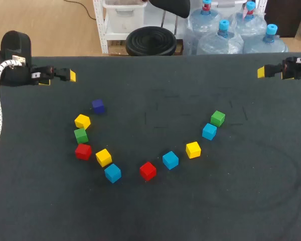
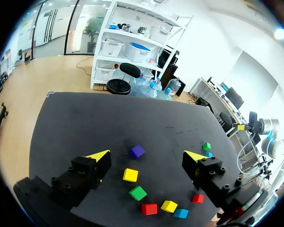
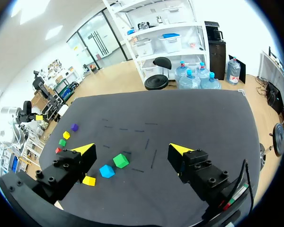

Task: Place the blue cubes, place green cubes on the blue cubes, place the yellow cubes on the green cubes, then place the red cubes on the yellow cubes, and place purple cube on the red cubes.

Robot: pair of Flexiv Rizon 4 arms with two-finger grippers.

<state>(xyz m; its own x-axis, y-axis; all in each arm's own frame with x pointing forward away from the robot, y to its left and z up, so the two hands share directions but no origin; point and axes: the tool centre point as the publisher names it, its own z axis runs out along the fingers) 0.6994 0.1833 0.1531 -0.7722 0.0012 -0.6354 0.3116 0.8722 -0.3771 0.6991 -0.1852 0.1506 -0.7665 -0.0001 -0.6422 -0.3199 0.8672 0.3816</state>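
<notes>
The cubes lie in a loose arc on the black table (image 1: 155,80). At its left end are the purple cube (image 1: 98,106), a yellow cube (image 1: 82,121), a green cube (image 1: 81,135), a red cube (image 1: 83,151), another yellow cube (image 1: 104,157) and a blue cube (image 1: 112,173). Rightward come a red cube (image 1: 148,170), blue cube (image 1: 170,160), yellow cube (image 1: 193,149), blue cube (image 1: 209,131) and green cube (image 1: 217,118). My left gripper (image 1: 65,75) (image 2: 146,155) hovers open at the far left, ahead of it the purple cube (image 2: 137,152). My right gripper (image 1: 263,72) (image 3: 131,149) is open at the far right, the green cube (image 3: 120,161) to its left.
No cube touches another, and none is stacked. Bare table surface spreads across the middle behind the arc, along the near edge and to the right of the cubes.
</notes>
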